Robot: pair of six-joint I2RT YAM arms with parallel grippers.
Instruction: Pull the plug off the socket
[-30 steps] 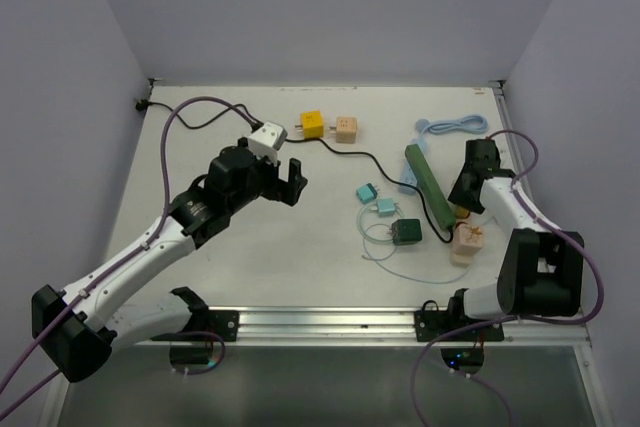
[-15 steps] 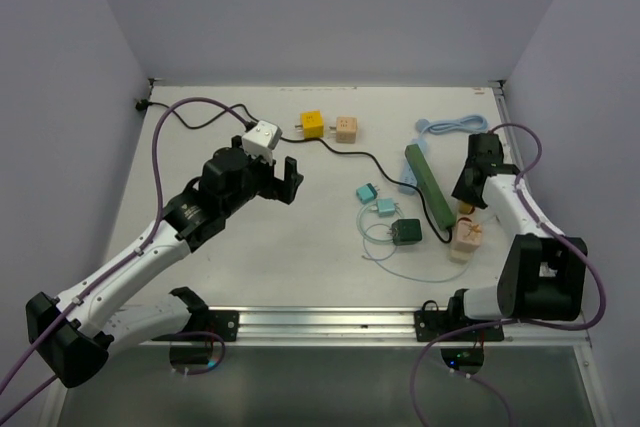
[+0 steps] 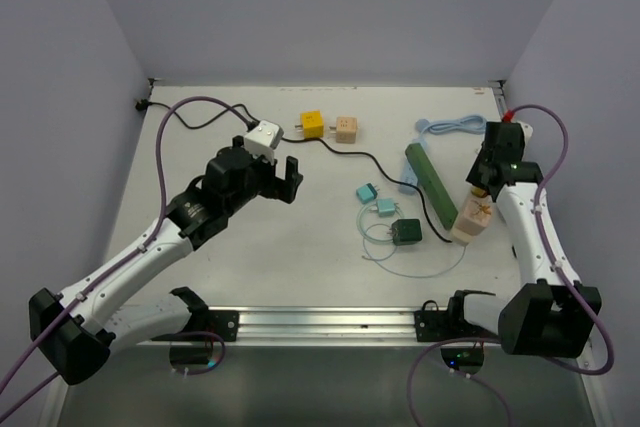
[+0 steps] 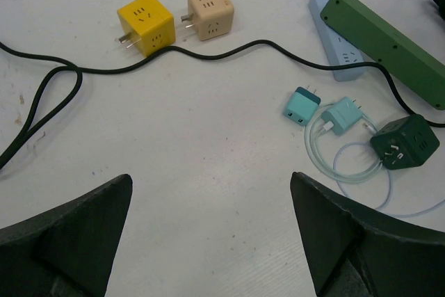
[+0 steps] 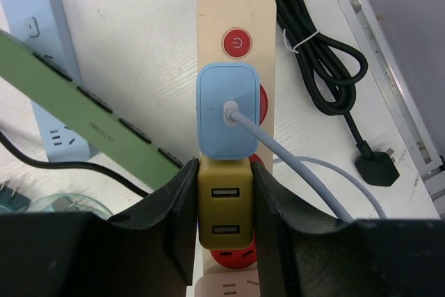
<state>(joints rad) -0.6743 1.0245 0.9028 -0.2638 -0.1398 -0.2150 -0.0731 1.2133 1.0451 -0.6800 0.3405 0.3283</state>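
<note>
The dark green power strip (image 3: pixel 430 183) lies slanted right of centre; it also shows in the left wrist view (image 4: pixel 389 39) and the right wrist view (image 5: pixel 83 113), and its visible outlets are empty. My right gripper (image 5: pixel 224 172) is shut on an olive-yellow USB plug (image 5: pixel 224 217) seated in a cream strip with red outlets (image 5: pixel 235 12), just below a light blue plug (image 5: pixel 229 109). In the top view the right gripper (image 3: pixel 480 194) is over that cream strip (image 3: pixel 470 219). My left gripper (image 3: pixel 272 183) is open and empty above bare table (image 4: pixel 212 179).
A light blue strip (image 5: pixel 42 67) lies beside the green one. A coiled black cord (image 5: pixel 327 67) lies to the right. A yellow cube (image 4: pixel 144 22), beige cube (image 4: pixel 210 13), two teal plugs (image 4: pixel 302 106) and a dark green cube (image 4: pixel 405 142) lie mid-table.
My right arm has risen and swung toward the back, and the cream strip has shifted with the gripped plug. The left arm has hardly moved.
</note>
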